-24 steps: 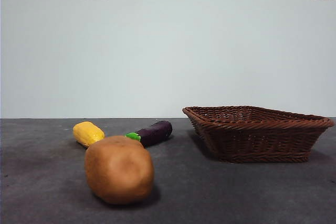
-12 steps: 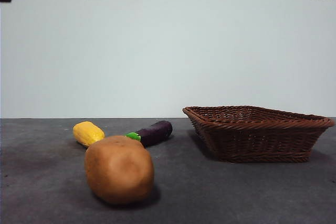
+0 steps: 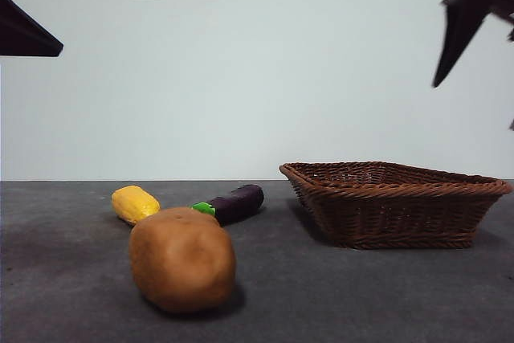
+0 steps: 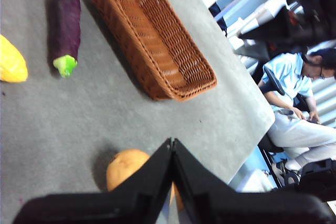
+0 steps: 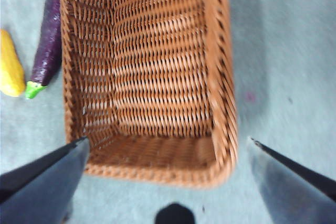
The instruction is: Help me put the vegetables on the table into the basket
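A brown potato lies nearest on the table, with a yellow corn cob and a purple eggplant behind it. The wicker basket stands to the right, with nothing in it. My left gripper is shut and empty, high above the potato; it shows as a dark tip at the top left of the front view. My right gripper is open and empty, high above the basket; it shows at the top right of the front view.
The left wrist view shows the eggplant, the corn, the basket and a seated person beyond the table edge. The right wrist view shows the eggplant and the corn beside the basket.
The left arm's dark tip has grown at the top left of the front view. The right gripper has come into that view at the top right. The vegetables and basket have not moved.
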Controlling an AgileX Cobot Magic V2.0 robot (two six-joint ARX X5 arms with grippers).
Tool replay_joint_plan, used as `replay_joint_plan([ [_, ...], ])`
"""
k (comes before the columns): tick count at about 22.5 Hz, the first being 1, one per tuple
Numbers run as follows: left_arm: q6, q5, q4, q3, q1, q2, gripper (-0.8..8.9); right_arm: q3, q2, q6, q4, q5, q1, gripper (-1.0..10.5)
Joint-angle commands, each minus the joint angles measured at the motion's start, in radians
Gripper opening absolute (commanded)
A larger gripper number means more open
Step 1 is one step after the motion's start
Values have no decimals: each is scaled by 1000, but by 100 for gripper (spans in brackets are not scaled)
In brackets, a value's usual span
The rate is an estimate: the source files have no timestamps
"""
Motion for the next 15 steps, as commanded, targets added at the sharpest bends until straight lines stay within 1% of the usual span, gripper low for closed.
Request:
replay_joint_plan([
  [1, 19, 4, 5, 2, -4, 10, -4, 74, 90, -48, -36, 32, 19, 514],
  [3, 19, 4, -7, 2, -4, 12, -4, 166, 184, -79, -98, 110, 28, 514],
  [5, 19, 5, -19, 2, -4, 13, -4, 253, 273, -95, -145, 147, 33, 514],
  [10, 14, -12, -32, 2, -4, 13, -4, 434, 480, -113, -190, 147, 33, 514],
  [15, 7, -23, -37, 2, -4, 13, -4, 526, 614, -127, -195, 147, 33, 504],
])
